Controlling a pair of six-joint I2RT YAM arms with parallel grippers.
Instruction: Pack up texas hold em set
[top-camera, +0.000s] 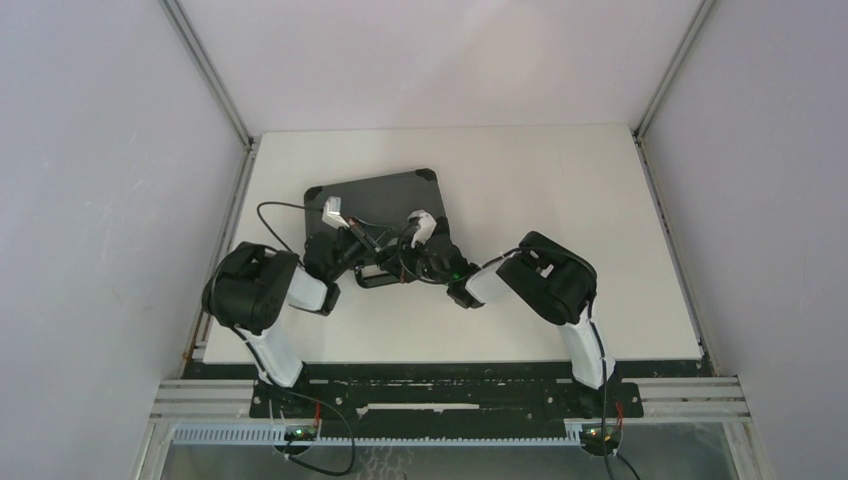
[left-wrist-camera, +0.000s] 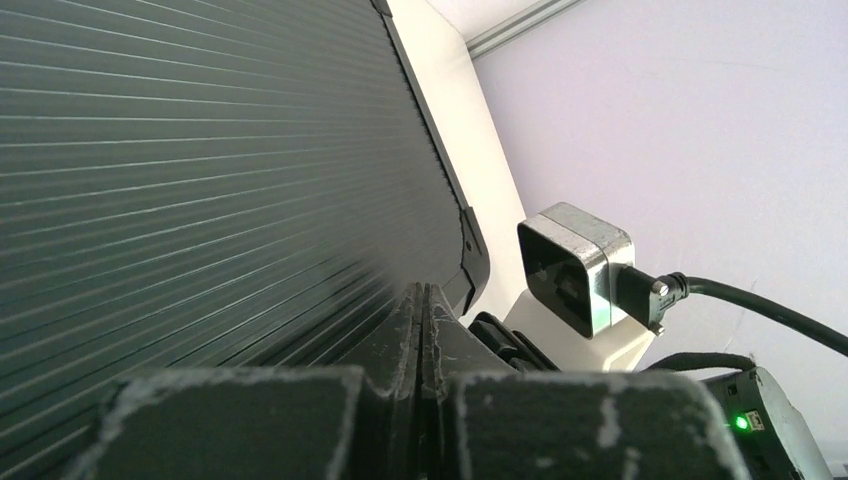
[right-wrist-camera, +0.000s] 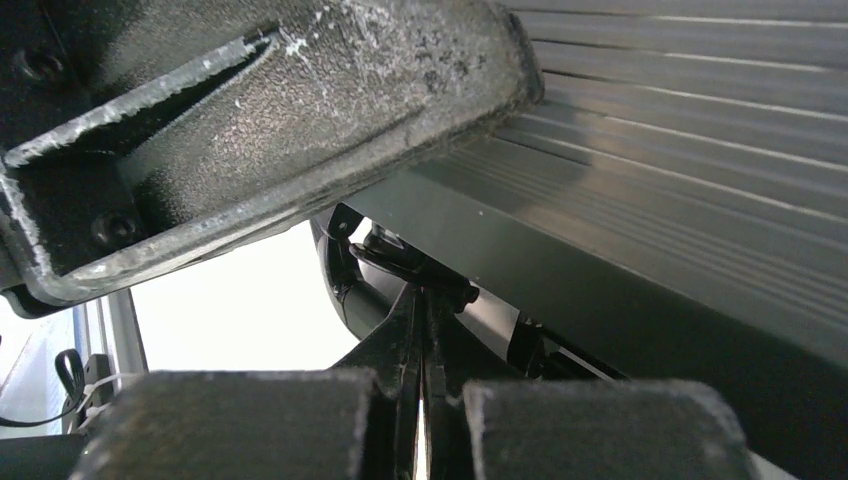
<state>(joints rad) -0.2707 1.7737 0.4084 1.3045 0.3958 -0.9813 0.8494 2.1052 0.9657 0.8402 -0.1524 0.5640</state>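
The white table (top-camera: 560, 260) carries the black case (top-camera: 385, 200), which lies flat with its lid down, left of centre. I'd judge it stiff, and heavy if fully loaded. Its ribbed lid offers no pinch, so I'd take hold along the near rim. The overhead view shows both arms crowding that rim. The wrist views show the left gripper (left-wrist-camera: 425, 310) and right gripper (right-wrist-camera: 422, 320), fingers pressed together on nothing I can see.

The briefcase (top-camera: 385, 200) lies on the table (top-camera: 570, 230), left of centre.
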